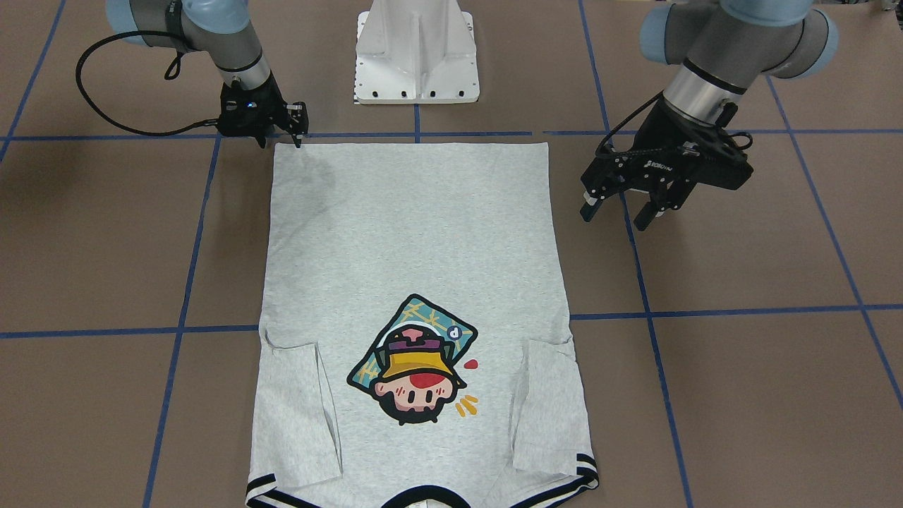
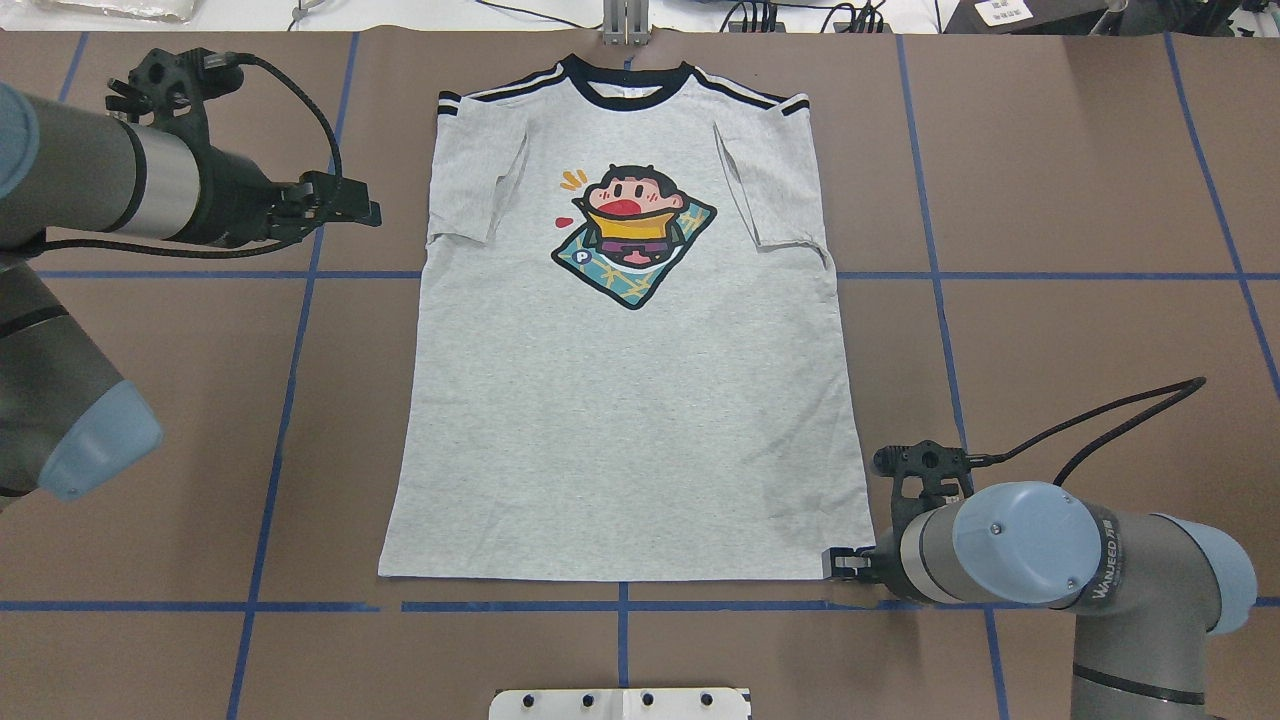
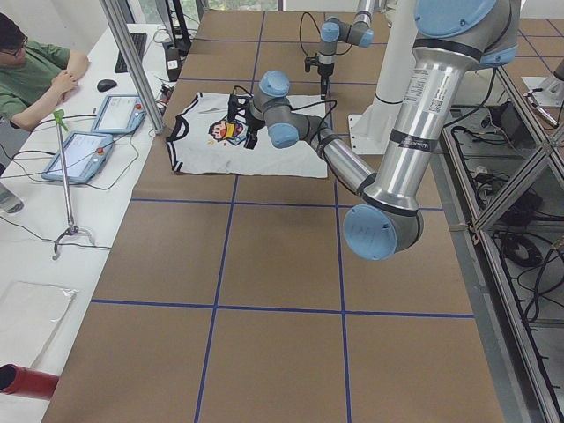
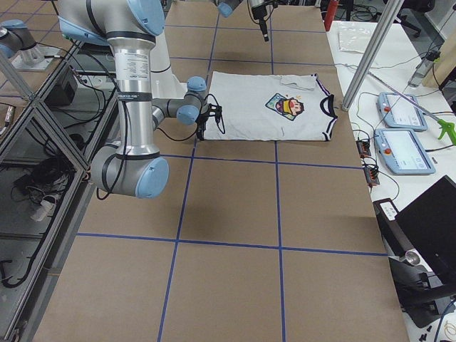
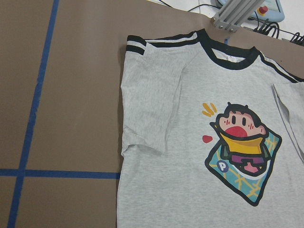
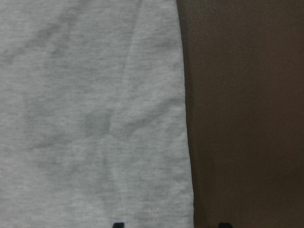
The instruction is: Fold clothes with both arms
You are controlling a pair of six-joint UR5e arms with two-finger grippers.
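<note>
The grey T-shirt (image 1: 416, 233) lies flat on the brown table, print up, both sleeves folded in over the front; it also shows in the overhead view (image 2: 620, 420). My left gripper (image 2: 360, 205) is open and empty, hovering beside the shirt's left edge near the sleeve (image 5: 147, 114), also seen in the front view (image 1: 617, 214). My right gripper (image 1: 295, 127) is open and low at the shirt's bottom right hem corner (image 2: 845, 565). In the right wrist view its fingertips (image 6: 118, 224) straddle the shirt's side edge (image 6: 183, 118).
The white pedestal (image 1: 417, 53) stands just behind the hem. Blue tape lines (image 2: 620, 606) grid the table. An aluminium post (image 2: 625, 20) rises beyond the collar. A person (image 3: 35, 70) and tablets (image 3: 84, 150) are at the side table past it.
</note>
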